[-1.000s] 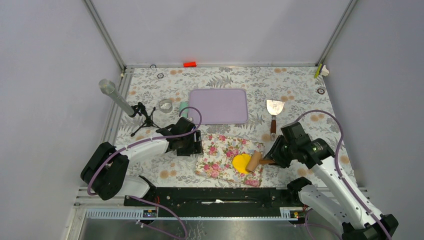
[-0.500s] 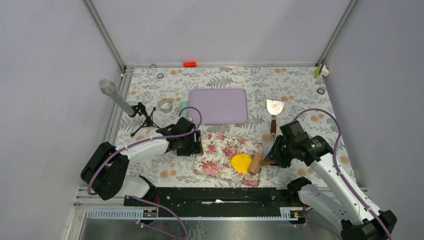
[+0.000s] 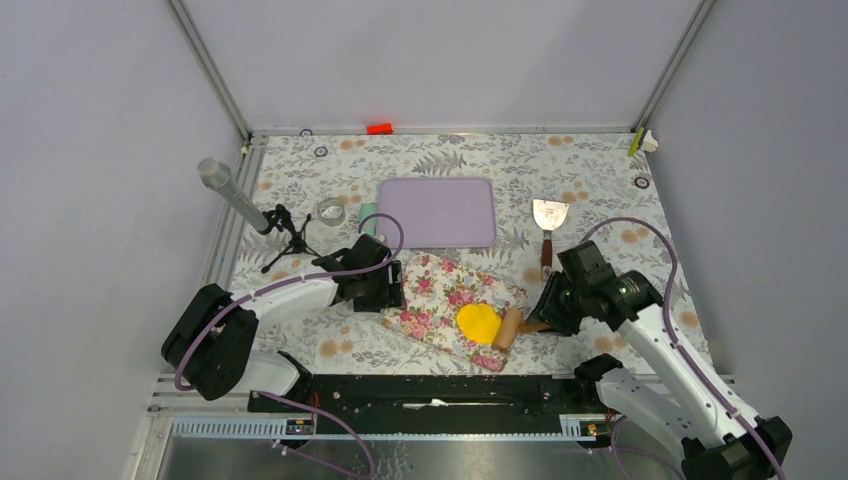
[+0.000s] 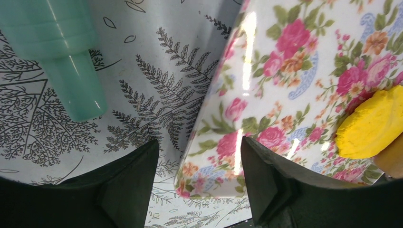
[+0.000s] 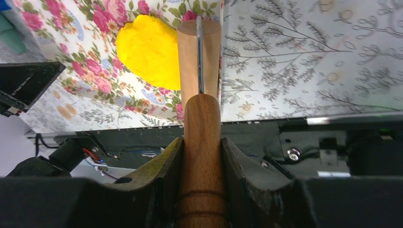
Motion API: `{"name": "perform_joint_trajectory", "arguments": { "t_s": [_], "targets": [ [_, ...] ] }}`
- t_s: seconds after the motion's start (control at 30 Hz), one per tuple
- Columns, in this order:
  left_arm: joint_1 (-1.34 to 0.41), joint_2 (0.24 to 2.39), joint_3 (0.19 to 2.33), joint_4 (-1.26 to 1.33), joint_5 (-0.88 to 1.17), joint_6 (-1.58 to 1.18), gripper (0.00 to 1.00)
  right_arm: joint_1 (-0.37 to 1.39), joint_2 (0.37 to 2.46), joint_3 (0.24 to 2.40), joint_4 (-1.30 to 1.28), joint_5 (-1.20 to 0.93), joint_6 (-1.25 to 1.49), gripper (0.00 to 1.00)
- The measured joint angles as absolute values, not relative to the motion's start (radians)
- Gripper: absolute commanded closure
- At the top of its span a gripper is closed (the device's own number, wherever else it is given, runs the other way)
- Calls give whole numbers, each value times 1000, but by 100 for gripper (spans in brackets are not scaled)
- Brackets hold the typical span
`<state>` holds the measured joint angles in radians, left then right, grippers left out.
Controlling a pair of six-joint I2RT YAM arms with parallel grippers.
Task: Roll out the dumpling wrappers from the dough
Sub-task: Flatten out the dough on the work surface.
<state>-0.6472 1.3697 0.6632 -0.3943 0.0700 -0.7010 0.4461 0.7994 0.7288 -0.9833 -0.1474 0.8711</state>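
The dough (image 3: 479,322) is a flattened bright yellow patch on a floral board (image 3: 430,295); it also shows as the dough (image 5: 149,50) in the right wrist view. My right gripper (image 3: 545,318) is shut on the handle of a wooden rolling pin (image 5: 198,52), whose roller end rests against the dough's right edge. My left gripper (image 4: 199,183) stands open at the board's left corner (image 4: 214,166), one finger on each side of it. No dumpling wrappers are in view.
A teal bottle (image 4: 66,57) lies just beyond the left gripper. Farther back are a purple mat (image 3: 437,212), a metal spatula (image 3: 548,222), a clear round cutter (image 3: 331,210) and a microphone on a tripod (image 3: 240,205). A black rail (image 3: 420,400) runs along the near edge.
The floral board has turned and shifted left and away, carrying the dough. The rolling pin has slipped to the dough's right edge. The left gripper has stayed put.
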Motion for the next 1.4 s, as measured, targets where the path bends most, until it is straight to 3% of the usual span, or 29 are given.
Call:
{"name": "perform_joint_trajectory", "arguments": {
  "t_s": [0.33, 0.87, 1.4],
  "targets": [
    [-647, 1373, 663, -393, 70, -701, 33, 448, 969, 1039, -1032, -132, 788, 100],
    [-647, 1393, 675, -382, 76, -708, 34, 588, 949, 783, -860, -103, 848, 100],
    [-647, 1405, 679, -363, 83, -709, 35, 593, 914, 783, -878, -96, 856, 100]
  ]
}}
